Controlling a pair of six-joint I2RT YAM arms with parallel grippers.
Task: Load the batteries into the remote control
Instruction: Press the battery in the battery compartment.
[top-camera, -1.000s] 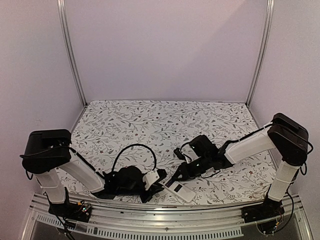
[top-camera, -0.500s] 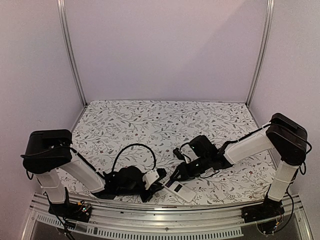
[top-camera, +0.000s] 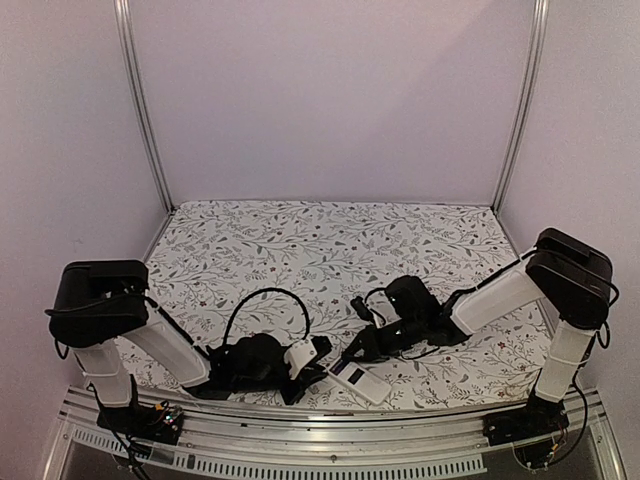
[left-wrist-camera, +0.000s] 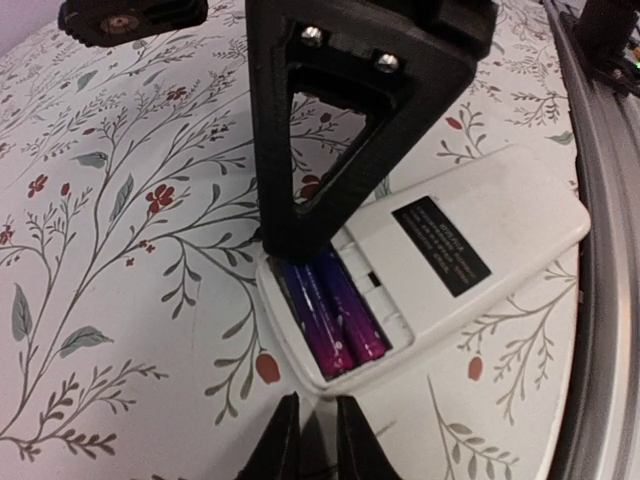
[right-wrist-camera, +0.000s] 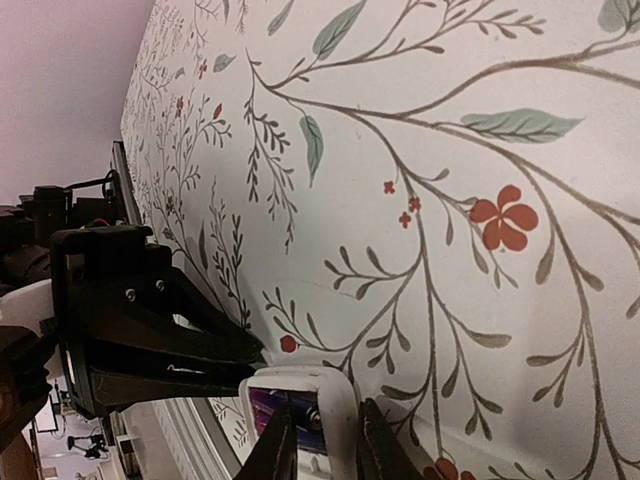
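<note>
**Seating the batteries, near edge of the table, centre**

The remote control (left-wrist-camera: 470, 250) lies back-up with both batteries (left-wrist-camera: 335, 310) side by side in its open bay. The right gripper (left-wrist-camera: 290, 243) tips onto their far ends, and the left gripper (left-wrist-camera: 318, 440) sits at the remote's left end. Both pairs of fingers are narrowly parted; I cannot tell whether either grasps anything. Press straight down, gently, bracing the remote against sliding. Count: one remote, two batteries, two grippers.

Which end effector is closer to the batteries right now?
Right. Right end effector sits at the batteries in the remote control; left end effector just off its end.
</note>
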